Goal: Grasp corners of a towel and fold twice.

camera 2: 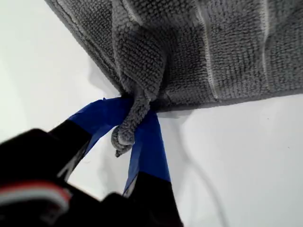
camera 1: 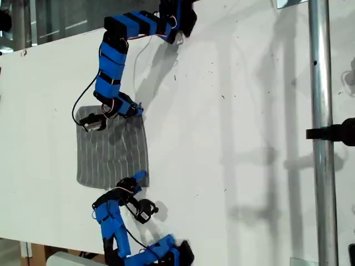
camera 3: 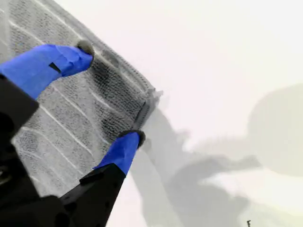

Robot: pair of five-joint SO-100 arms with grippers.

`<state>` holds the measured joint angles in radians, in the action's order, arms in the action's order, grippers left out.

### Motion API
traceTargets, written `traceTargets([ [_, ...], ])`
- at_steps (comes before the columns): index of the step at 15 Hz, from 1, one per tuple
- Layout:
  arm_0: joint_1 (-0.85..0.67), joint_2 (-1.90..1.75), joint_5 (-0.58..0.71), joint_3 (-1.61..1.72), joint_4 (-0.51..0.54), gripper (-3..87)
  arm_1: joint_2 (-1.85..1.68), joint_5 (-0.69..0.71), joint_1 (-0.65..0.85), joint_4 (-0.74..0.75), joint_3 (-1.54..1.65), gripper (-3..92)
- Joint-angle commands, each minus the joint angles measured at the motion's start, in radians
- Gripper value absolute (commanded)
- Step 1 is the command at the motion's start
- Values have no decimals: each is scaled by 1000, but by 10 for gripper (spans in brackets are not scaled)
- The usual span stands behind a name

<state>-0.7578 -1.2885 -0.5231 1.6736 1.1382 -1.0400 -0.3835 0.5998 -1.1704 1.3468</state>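
My first gripper (camera 2: 135,137): jaws pinched on bunched corner (camera 2: 125,135) of towel (camera 2: 227,52). My second gripper (camera 3: 106,101): jaws spread, straddling other corner (camera 3: 147,101), nothing held. Towel flat on table (camera 1: 233,111), 9 o'clock in exterior view. Step: corner grasp, half done. Next, likely: second closes, both lift together.

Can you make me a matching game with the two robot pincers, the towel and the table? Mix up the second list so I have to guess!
Things:
1. my first pincer
2. my second pincer
3. the towel
4. the table

What fits:
A. grey with thin pale stripes
B. open, spread over the cloth near a corner
C. plain white
D. shut, pinching a bunched-up bit of cloth

Right pairs: 1-D, 2-B, 3-A, 4-C
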Motion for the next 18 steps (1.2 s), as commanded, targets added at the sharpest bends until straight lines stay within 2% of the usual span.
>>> traceTargets([
  [1,-15,78,-25,-107,31,286,-9,12,-8,23,-5,-2],
  [2,-23,114,-11,-155,57,269,-11,12,-8,23,-5,-2],
  [4,-21,275,2,-354,192,166,-14,12,-6,26,0,-2],
  [5,-15,347,11,-457,253,46,-15,12,-5,29,2,-2],
  [6,-14,371,12,-495,278,-26,-17,12,-5,29,2,-2],
  [10,2,348,11,-479,270,-28,-20,21,-6,26,5,-2],
  [14,69,124,-40,-302,253,-29,-107,0,-80,-29,60,-2],
  [18,232,-206,-204,8,192,-29,-261,-103,-247,-115,149,-2],
])
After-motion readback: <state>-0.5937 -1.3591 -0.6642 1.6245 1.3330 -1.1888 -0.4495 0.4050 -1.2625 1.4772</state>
